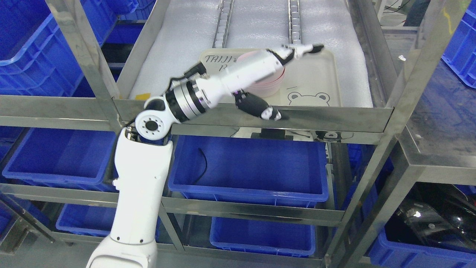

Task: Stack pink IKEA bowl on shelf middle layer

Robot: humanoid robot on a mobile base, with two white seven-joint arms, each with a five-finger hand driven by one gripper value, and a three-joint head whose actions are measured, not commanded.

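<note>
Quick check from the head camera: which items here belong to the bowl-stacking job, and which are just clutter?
Job items:
pink bowl
cream tray under it
left robot hand, over the bowl
steel shelf

Just lying about:
blue bins on the lower levels
black cable in the middle bin

The left hand (277,70) was white with black joints, and its fingers (312,47) ended in black tips; the thumb was black with a white segment. Under the fingers sat a pink bowl (273,80), paler pink along its side. Below it lay a cream tray (319,80) with dark handwritten lettering behind the fingers and a line-drawn bear face just beside the thumb. The tray rested on white foam sheet (186,44) lining the silver metal shelf (334,117). Below the fingers, the lower layers held bright blue bins (253,163), one with a black cable inside.
</note>
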